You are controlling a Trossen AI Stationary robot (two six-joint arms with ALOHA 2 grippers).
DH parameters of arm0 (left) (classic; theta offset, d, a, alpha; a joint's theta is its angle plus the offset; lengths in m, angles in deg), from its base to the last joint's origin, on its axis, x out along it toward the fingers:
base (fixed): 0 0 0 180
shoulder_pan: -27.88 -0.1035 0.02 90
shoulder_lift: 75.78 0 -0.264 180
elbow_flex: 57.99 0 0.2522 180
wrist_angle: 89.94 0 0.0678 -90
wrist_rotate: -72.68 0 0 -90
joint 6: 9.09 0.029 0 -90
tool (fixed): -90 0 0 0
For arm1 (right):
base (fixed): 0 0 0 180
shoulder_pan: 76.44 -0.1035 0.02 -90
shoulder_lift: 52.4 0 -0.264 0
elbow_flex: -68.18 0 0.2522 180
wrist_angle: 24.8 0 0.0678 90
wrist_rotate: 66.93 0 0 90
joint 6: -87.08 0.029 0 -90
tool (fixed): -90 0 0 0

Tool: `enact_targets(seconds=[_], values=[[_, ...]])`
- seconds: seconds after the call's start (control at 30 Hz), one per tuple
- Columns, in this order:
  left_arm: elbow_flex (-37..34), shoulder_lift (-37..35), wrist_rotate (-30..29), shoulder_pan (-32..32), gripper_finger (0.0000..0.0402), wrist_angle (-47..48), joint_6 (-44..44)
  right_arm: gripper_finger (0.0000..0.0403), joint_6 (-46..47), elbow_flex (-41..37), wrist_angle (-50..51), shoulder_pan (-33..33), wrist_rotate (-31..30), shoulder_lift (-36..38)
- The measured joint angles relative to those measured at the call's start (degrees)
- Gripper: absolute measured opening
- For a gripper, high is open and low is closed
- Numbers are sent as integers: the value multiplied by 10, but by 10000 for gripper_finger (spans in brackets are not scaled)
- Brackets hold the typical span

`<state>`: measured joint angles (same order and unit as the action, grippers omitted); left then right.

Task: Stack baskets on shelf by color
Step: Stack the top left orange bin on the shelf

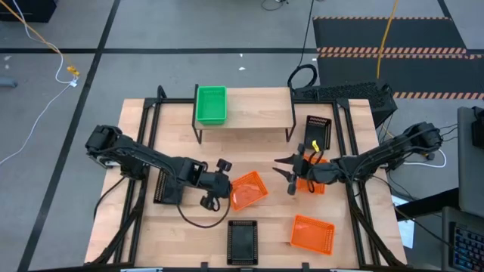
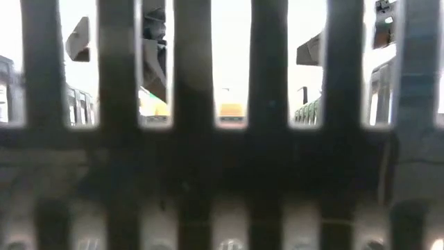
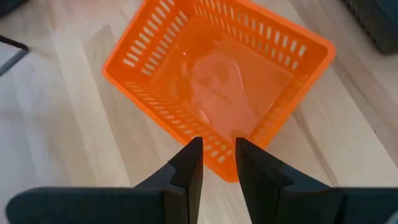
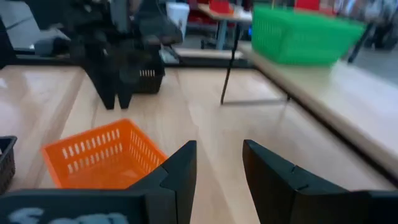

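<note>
so the left gripper (image 1: pixel 215 183) sits low over the table (image 1: pixel 189 227) right at the edge of an orange basket (image 1: pixel 249 189) in the middle, fingers (image 3: pixel 189 171) nearly closed with a thin gap, nothing between them. Right gripper (image 1: pixel 287 174) is open and empty, just past that basket's other side. Shelf (image 1: pixel 249 113) at the back has a green basket (image 1: pixel 211 104) on its left end. More orange ones sit under the right arm and at front right (image 1: pixel 313 233), black ones front centre (image 1: pixel 243 242), right of the shelf (image 1: pixel 318 130) and under the left arm
</note>
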<state>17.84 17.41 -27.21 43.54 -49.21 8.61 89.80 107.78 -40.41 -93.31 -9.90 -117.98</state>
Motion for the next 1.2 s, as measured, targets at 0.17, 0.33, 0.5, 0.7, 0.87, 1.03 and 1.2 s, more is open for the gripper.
enact_targets(seconds=[0.17, 0.33, 0.5, 0.7, 0.87, 1.03, 1.2], values=[[0, 28, 30, 2, 98, 19, 51, 123, -88, -20, -77, 0, 0, 0], [8, 29, 55, 4, 98, 27, 61, 123, -98, -38, -112, 0, 0, 0], [22, 32, 57, 14, 98, 22, 51, 123, -94, -45, -128, 0, 0, 1], [20, 77, 28, 11, 98, 22, 69, 123, -69, -45, -120, 0, 0, 0], [21, 107, -9, 4, 97, 14, 81, 123, -61, -45, -114, -2, 0, 0], [24, 91, -10, 4, 58, 22, 70, 123, -53, -45, -107, -5, 0, 0], [91, 53, -5, -4, 11, 74, 33, 123, -24, -45, -103, -5, 0, 0]])
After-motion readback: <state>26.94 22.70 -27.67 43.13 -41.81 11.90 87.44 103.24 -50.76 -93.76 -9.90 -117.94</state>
